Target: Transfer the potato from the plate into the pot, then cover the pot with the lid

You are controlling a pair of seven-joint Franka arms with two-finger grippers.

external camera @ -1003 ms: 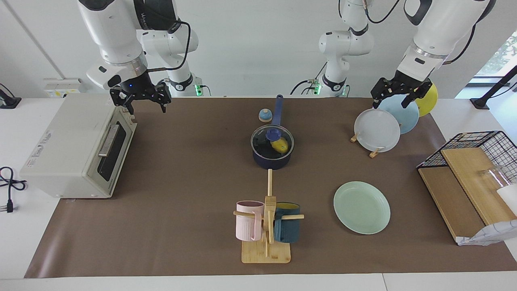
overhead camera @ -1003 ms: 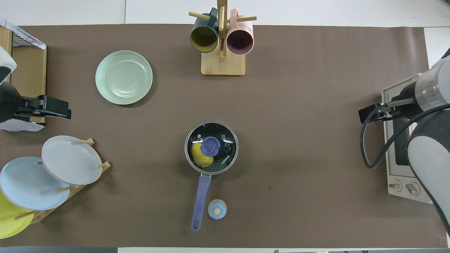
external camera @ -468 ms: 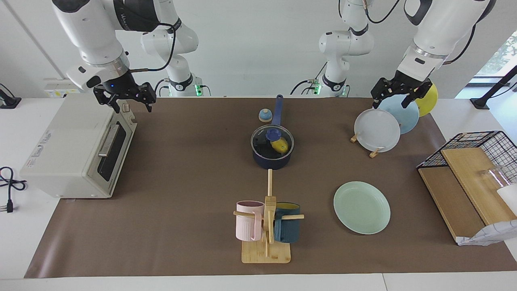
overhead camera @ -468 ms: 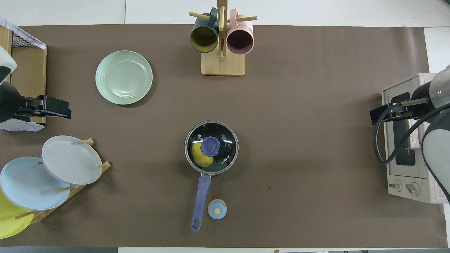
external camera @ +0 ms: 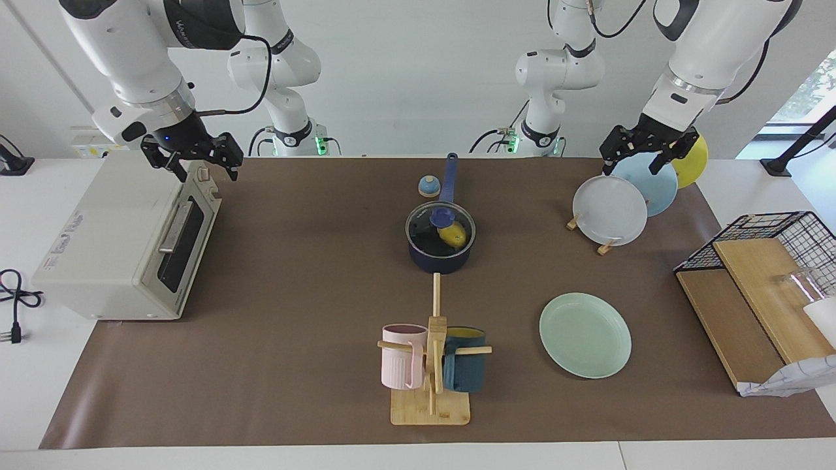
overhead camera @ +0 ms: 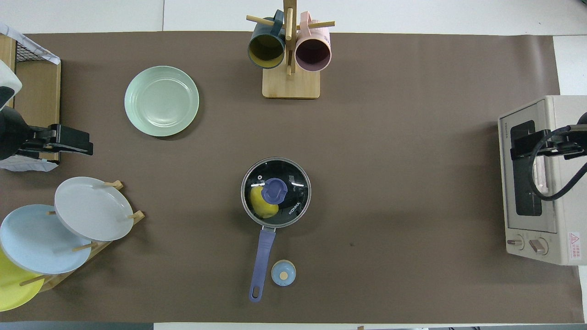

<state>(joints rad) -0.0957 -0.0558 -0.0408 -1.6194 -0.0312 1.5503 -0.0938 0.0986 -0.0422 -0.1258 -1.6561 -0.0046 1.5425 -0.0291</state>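
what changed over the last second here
The right gripper, open and empty, has drawn away from the middle of the table toward its own end and now hangs over the toaster oven. The left gripper waits open above the upright plates, unmoved. The lid stays on the pot with the potato inside; the plate lies bare.

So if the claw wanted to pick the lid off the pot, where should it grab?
Probably the blue knob at the centre of the lid, coming straight down from above. It sticks up from flat glass, and the metal rim sits flush on the pot, leaving no edge to pinch.
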